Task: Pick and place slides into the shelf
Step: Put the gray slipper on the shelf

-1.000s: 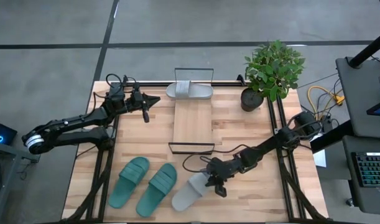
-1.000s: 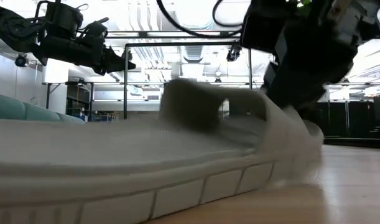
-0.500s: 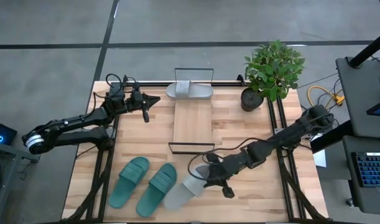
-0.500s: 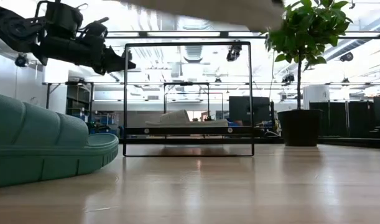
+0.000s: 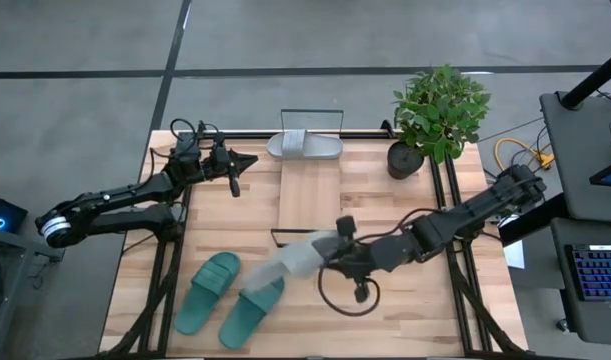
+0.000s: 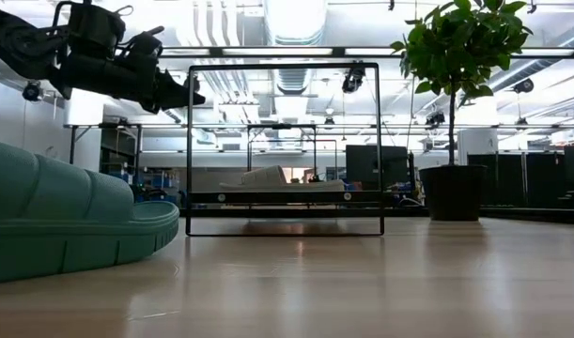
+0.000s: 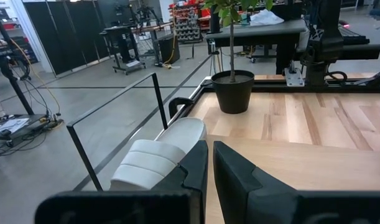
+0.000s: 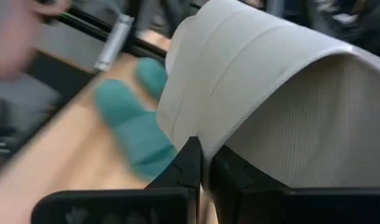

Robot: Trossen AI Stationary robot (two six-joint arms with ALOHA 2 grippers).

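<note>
A pale grey slide [image 5: 295,258] hangs lifted off the table in the lower middle of the overhead picture, blurred, just in front of the shelf's near end and partly over the toe of one teal slide. The right gripper [image 5: 330,262] has its fingers clenched on that slide's strap; its wrist camera shows the ribbed strap [image 8: 252,93] filling the frame above the pinched fingers [image 8: 191,167].

The shelf [image 5: 310,192], a light plank in a thin black wire frame, sits at the centre of the table. The second grey slide [image 5: 304,146] lies crosswise at the shelf's far end, top centre of the overhead frame. The two teal slides [image 5: 230,295] lie side by side on the table at lower left.

The left gripper [image 5: 235,168] hovers above the table's upper left, fingers pressed together and grasping nothing, pointing toward the far grey slide. A potted plant [image 5: 437,115] stands at the upper right corner of the butcher-block table [image 5: 405,215].
</note>
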